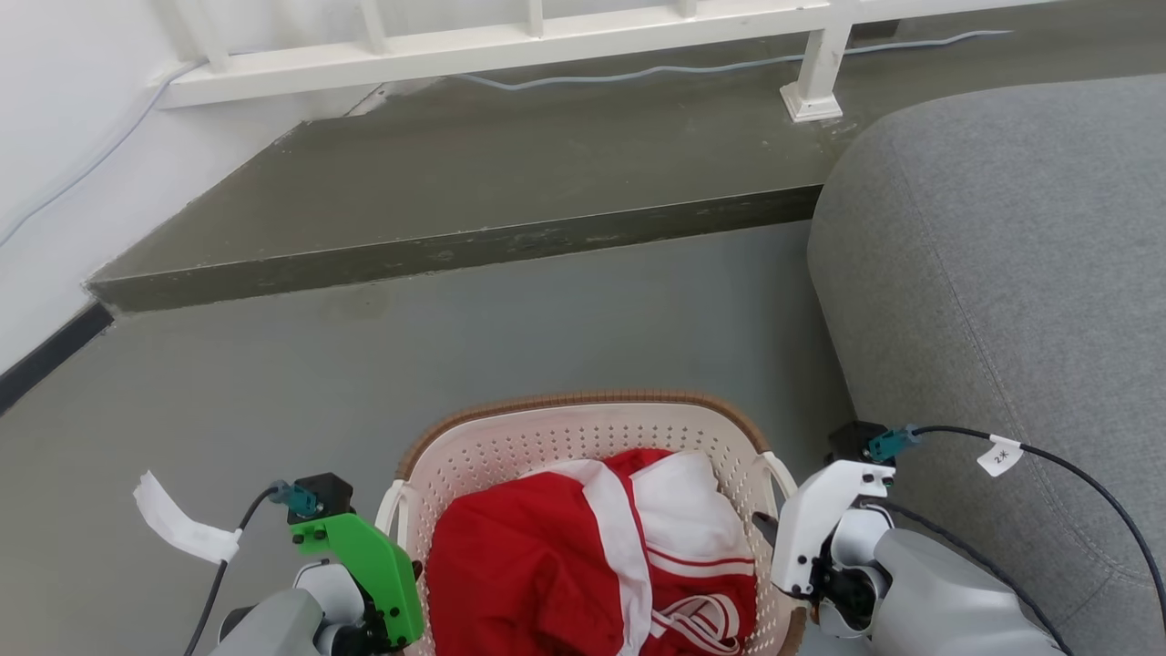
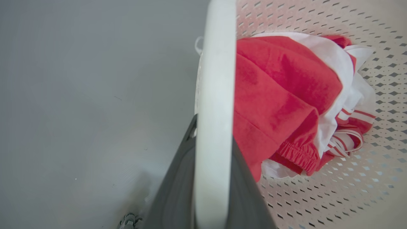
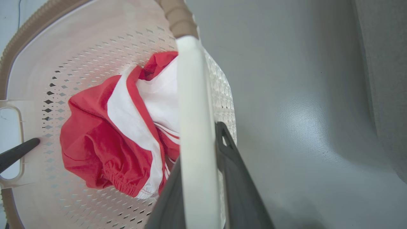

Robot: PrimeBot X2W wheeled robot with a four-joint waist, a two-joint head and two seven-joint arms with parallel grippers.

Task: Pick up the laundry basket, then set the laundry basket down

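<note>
The laundry basket (image 1: 583, 403) is cream-white and perforated with a brown woven rim, low in the middle of the head view. It holds a red and white garment (image 1: 583, 565). My left gripper (image 1: 405, 569), under a green mount, is shut on the basket's left white handle (image 2: 213, 79), with a dark finger on each side of it. My right gripper (image 1: 770, 533), under a white mount, is shut on the right handle (image 3: 194, 95) in the same way. The right wrist view shows one left fingertip (image 3: 17, 152) at the far handle. Whether the basket touches the floor I cannot tell.
A grey sofa (image 1: 1002, 273) stands close on the right, near my right arm. Ahead, a raised dark step (image 1: 455, 246) crosses the grey floor, with a white railing (image 1: 510, 46) and a cable behind it. A white wall (image 1: 55, 182) runs along the left.
</note>
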